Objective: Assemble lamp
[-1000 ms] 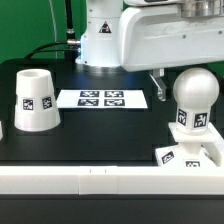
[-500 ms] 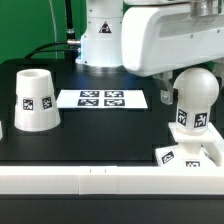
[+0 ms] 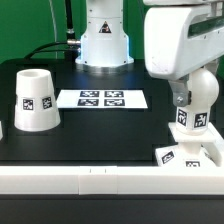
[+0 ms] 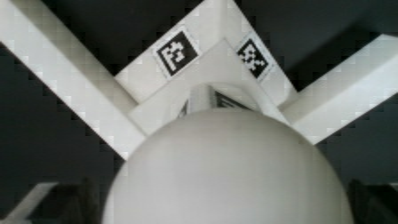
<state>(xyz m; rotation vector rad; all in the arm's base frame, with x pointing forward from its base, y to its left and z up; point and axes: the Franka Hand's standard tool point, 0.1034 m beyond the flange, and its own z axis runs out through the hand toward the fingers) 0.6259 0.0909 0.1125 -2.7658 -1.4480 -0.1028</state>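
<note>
The bulb (image 3: 196, 100) stands upright on the flat square base (image 3: 172, 155) at the exterior view's right, near the front rail. Its round head fills the middle of the wrist view (image 4: 222, 165), with the tagged base (image 4: 199, 55) beyond it. My gripper (image 3: 197, 93) is over the bulb's head and open. One finger (image 3: 181, 99) hangs by the head's side towards the exterior view's left; the other is hidden. I cannot tell whether a finger touches the head. The tapered shade (image 3: 35, 100) stands alone at the exterior view's left.
The marker board (image 3: 103, 98) lies flat in the middle of the black table. A white rail (image 3: 90, 180) runs along the front edge. Two white rails (image 4: 63, 70) meet at a corner round the base. The arm's pedestal (image 3: 103, 45) stands behind.
The gripper has turned in place over the bulb; the finger now hangs beside the head. Bulb, base and shade have not moved.
</note>
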